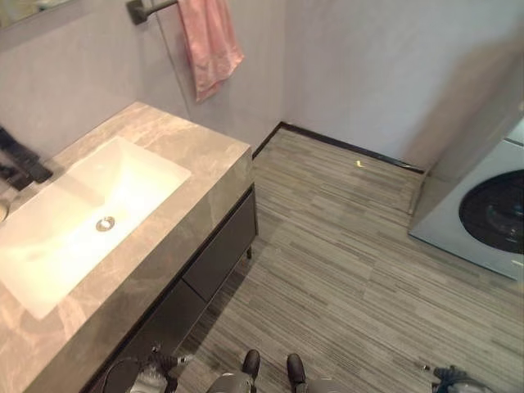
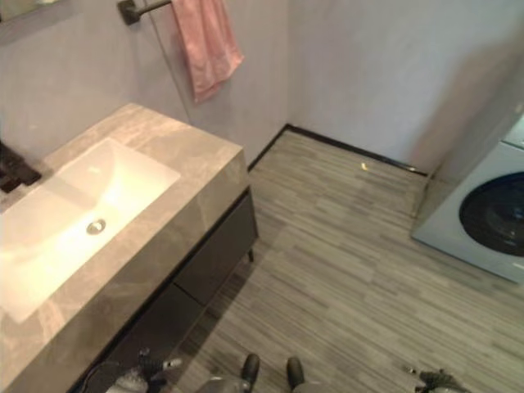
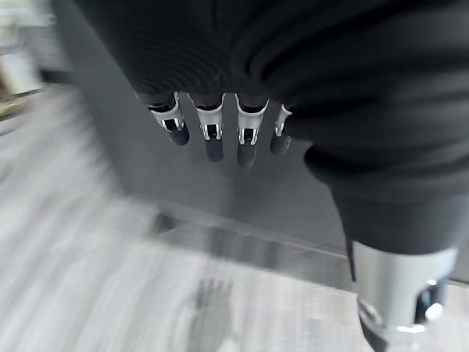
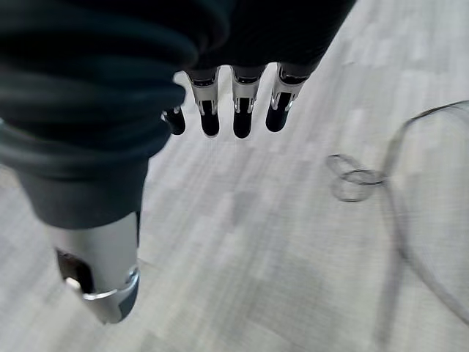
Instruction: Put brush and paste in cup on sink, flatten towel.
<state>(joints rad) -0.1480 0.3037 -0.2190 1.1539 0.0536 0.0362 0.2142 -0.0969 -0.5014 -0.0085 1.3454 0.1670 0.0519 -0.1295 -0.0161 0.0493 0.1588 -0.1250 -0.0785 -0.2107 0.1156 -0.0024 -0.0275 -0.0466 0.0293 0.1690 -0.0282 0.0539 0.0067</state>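
A pink towel (image 1: 209, 41) hangs bunched from a dark wall bar (image 1: 147, 8) above the far end of the counter. Below it a white sink basin (image 1: 57, 237) is set in a grey marble counter (image 1: 192, 147), with a black tap (image 1: 20, 164) at its wall side. My left hand (image 3: 212, 132) hangs low beside the dark cabinet front (image 3: 110, 110), fingers straight and holding nothing. My right hand (image 4: 242, 110) hangs over the striped floor (image 4: 256, 242), fingers relaxed and empty.
Dark drawers (image 1: 217, 254) sit under the counter. A washing machine (image 1: 483, 213) with a round dark door stands at the right wall. Grey striped floor (image 1: 344, 246) stretches between the vanity and the machine, bounded by a dark skirting (image 1: 344, 146).
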